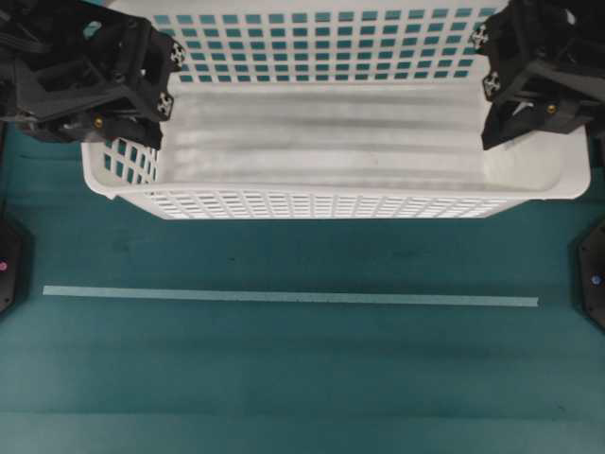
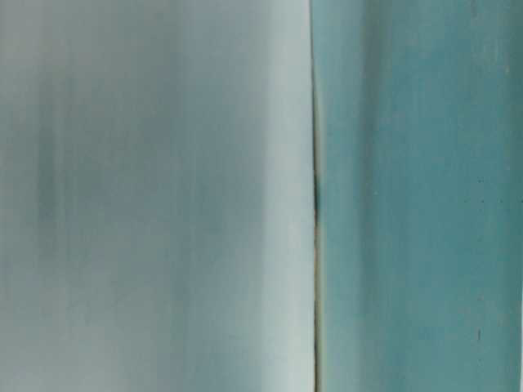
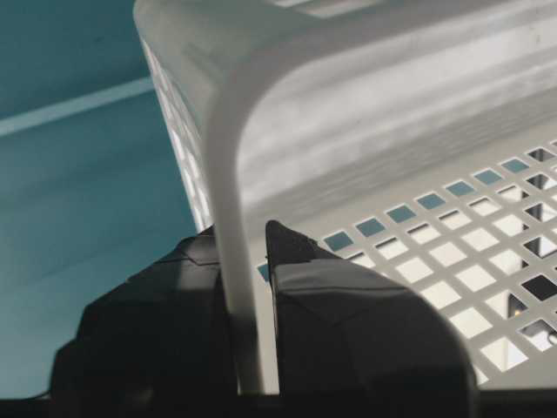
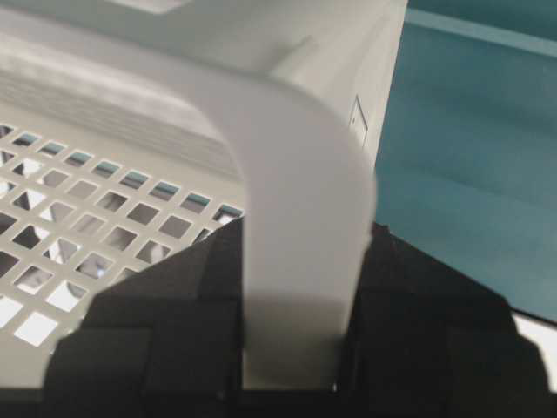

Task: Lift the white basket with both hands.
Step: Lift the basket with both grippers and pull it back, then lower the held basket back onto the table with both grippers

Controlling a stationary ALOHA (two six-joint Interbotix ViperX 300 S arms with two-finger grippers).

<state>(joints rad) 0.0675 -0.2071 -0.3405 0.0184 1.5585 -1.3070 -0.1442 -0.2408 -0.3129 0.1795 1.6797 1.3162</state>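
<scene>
Black fingers (image 3: 296, 261) of the left gripper (image 3: 252, 287) are pinched tight on the rolled rim of the large rectangular white plastic basket (image 1: 331, 132), one finger outside the wall and one inside, with the thin white rim running up between them in the left wrist view. Across the basket, the right gripper (image 4: 296, 287) clamps the opposite end in the same way: its black fingers (image 4: 200, 287) sit either side of a broader white band of rim (image 4: 300, 261), so its jaws stand a little wider than the left pair but are filled by the plastic. Seen from overhead, the left gripper (image 1: 142, 95) sits on the basket's left end wall and the right gripper (image 1: 501, 95) on its right end wall, both angular black bodies with visible screws. The basket is held at the far side of the teal table surface (image 1: 302, 378), its solid floor bare and pale, its walls perforated with rows of small rectangular slots through which teal shows. Nearer on the table, well apart from the basket, a thin pale strip of tape (image 1: 284, 297) runs left to right. Whether the basket's floor touches the table cannot be told. The table-level view is a blur of pale grey beside teal, with no shapes to read.
</scene>
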